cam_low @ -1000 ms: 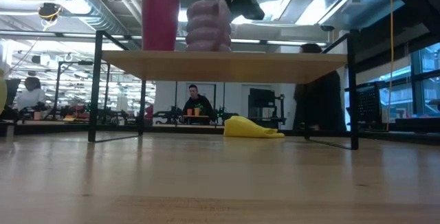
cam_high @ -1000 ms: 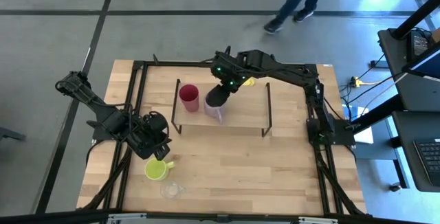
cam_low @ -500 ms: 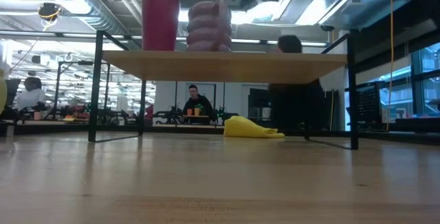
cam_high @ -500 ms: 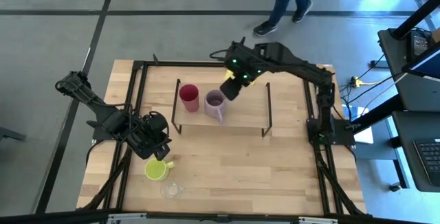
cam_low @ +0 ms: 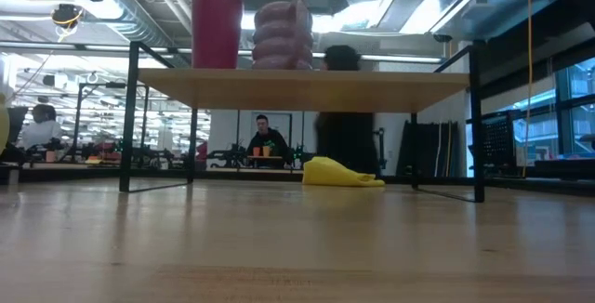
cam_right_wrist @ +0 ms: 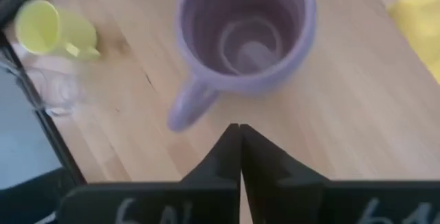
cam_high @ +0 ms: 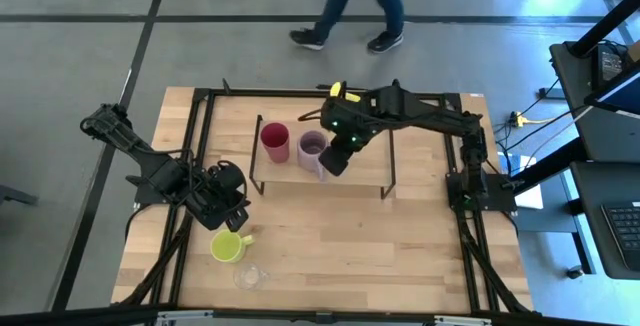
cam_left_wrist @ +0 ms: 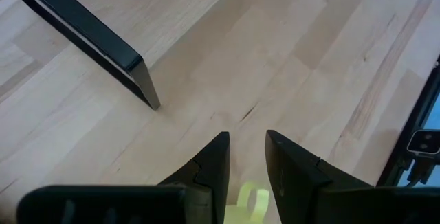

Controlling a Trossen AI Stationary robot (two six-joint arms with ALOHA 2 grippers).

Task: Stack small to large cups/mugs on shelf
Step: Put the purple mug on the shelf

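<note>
Risks: the right end effector [cam_high: 336, 159], fingers closed together on nothing, hangs just beside the lilac mug [cam_high: 313, 147] at its 3 o'clock in the high view; any drift toward 9 o'clock could knock the mug into the red cup [cam_high: 275, 138] or off the shelf [cam_high: 350, 181], since the two vessels stand side by side near the board's 9 o'clock end. The left end effector [cam_high: 228, 204], fingers slightly parted and empty, waits over the surface [cam_high: 330, 256] just above the yellow-green mug [cam_high: 229, 247]; a descent off centre could tip that mug against the clear glass [cam_high: 249, 276] lying just beside it toward 5 o'clock. Count: cups and mugs, four; two on the shelf (red cup, lilac mug), two on the surface (yellow-green mug, clear glass). Shelf, one. Yellow cloth [cam_low: 340, 172], one, behind the shelf toward 12 o'clock. Arms, two. A person [cam_high: 352, 1] walks the floor beyond the surface at 12 o'clock
</note>
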